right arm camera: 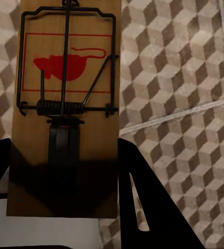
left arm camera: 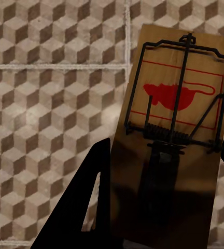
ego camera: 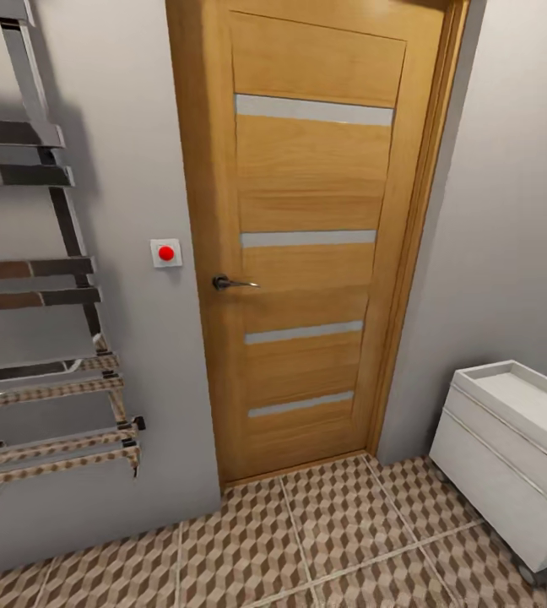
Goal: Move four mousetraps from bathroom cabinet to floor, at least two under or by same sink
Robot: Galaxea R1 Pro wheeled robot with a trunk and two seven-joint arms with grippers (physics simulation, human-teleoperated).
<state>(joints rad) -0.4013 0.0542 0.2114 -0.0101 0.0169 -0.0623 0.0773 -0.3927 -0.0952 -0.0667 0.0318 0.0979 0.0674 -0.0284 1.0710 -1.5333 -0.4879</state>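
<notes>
In the left wrist view, the left gripper (left arm camera: 164, 207) grasps a mousetrap (left arm camera: 177, 135): its dark fingers (left arm camera: 86, 207) press the near end of the wooden board from both sides, so the jaws are clenched on it. The board carries a red mouse print inside a red frame, with a black wire bar and coil spring over it. Beyond the trap lies the floor (left arm camera: 50, 114), cube-patterned tiles in brown, beige and white with pale grout lines; the trap hangs above it, not touching.

In the right wrist view, the right gripper (right arm camera: 65, 207) likewise holds a second trap (right arm camera: 68, 78), jaws clenched on its near end, dark fingers (right arm camera: 143, 197) flanking the board. This trap shows the same red mouse print, wire frame and spring. The same tiling spreads behind it, and a pale grey-white patch shows under the trap's near end; what it is cannot be told.

In the head view, the tiled floor runs along the near edge. To the right stands a white cabinet (ego camera: 518, 447), a boxy unit with a shallow rectangular tray on top, set against the grey wall. To the left a chrome towel rail (ego camera: 46, 279) hangs on the wall. Farther back is a closed wooden door (ego camera: 307, 245) with four pale horizontal strips and a metal handle (ego camera: 233, 283), and just left of it a white plate with a red button (ego camera: 166, 252).
</notes>
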